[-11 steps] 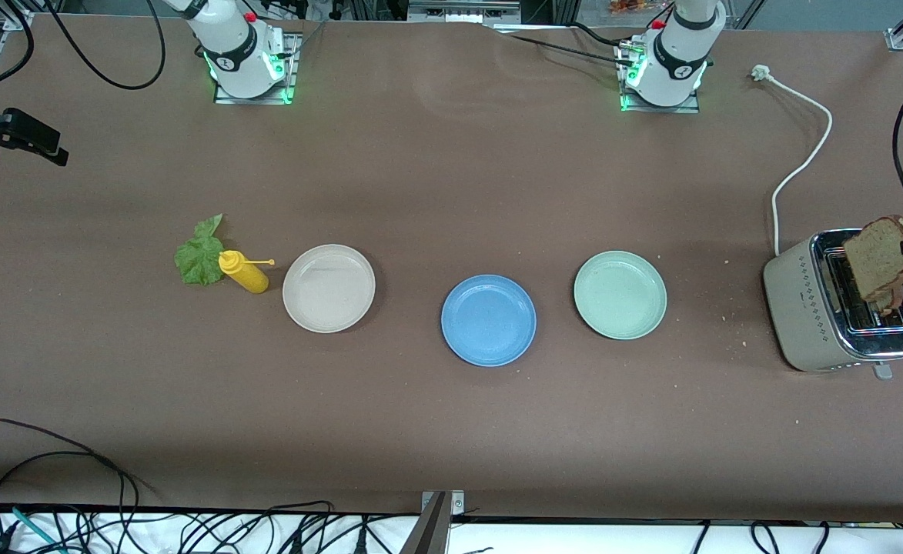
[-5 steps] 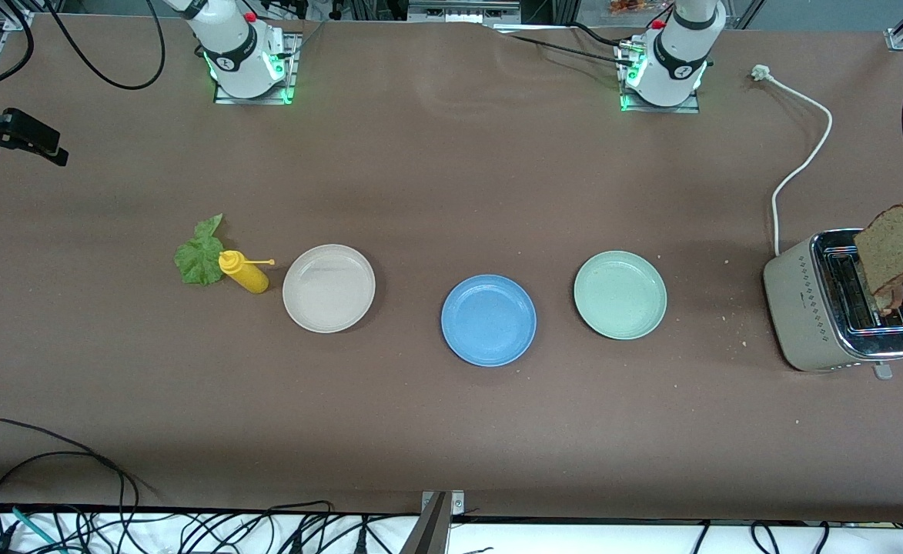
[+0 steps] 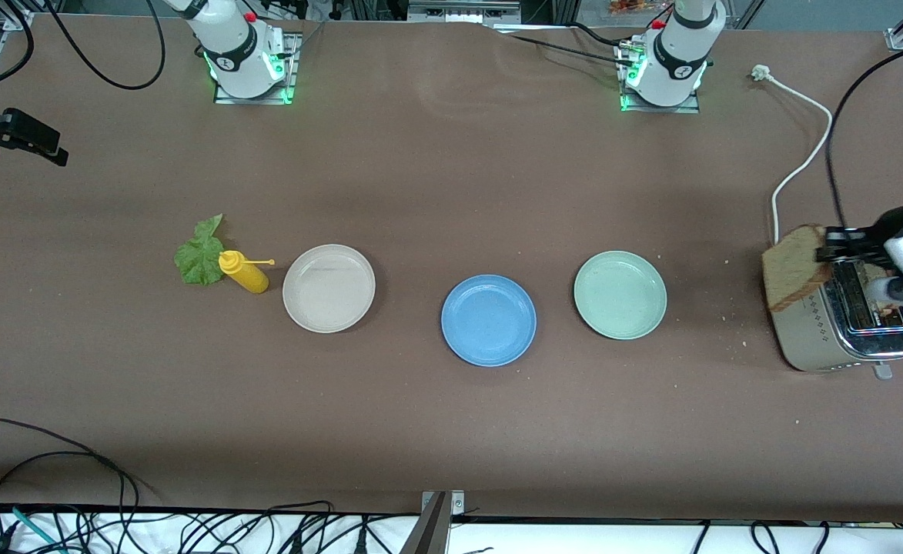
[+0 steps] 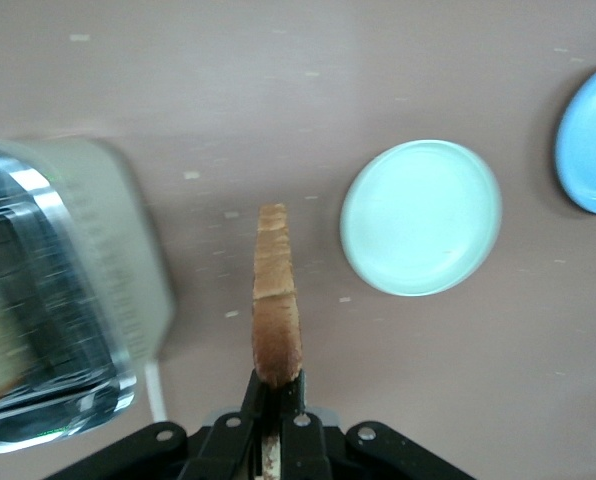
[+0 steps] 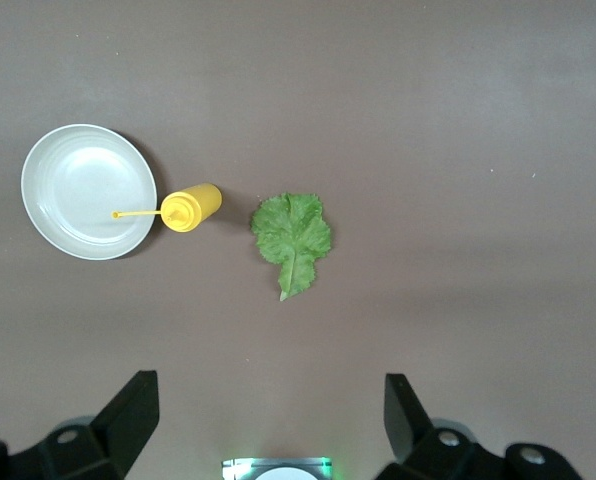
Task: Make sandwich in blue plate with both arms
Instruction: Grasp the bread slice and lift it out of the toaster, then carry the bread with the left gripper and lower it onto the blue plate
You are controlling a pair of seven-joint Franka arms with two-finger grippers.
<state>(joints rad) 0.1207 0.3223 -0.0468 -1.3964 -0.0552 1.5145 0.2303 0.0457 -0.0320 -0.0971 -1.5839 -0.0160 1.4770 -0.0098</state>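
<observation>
Brown matting covers the whole desk (image 3: 436,177), and from my station I see three plates in a row across its middle: a white plate (image 3: 329,288) toward the right arm's end, the blue plate (image 3: 489,320) in the centre and bare, and a green plate (image 3: 620,295) toward the left arm's end. My left claw (image 3: 836,251) is clamped on one edge of a bread slice (image 3: 793,266), holding it on edge in the air over the near rim of the toaster (image 3: 844,323); the left wrist view shows the bread (image 4: 275,300) pinched only at its crust end. My right claw (image 5: 268,410) hangs wide and empty, high above the lettuce leaf (image 3: 200,255) and the yellow sauce bottle (image 3: 244,271), which lies on its side beside the leaf; that arm waits. No sandwich exists yet. My worry is the grip: with so little crust between the fingers, a quick swing toward the blue plate could tear the slice or let it pivot and drop. The green plate sits on the way, so releasing early would land the bread in the wrong dish. The bottle crowding the leaf could also get knocked when I go for the lettuce.
</observation>
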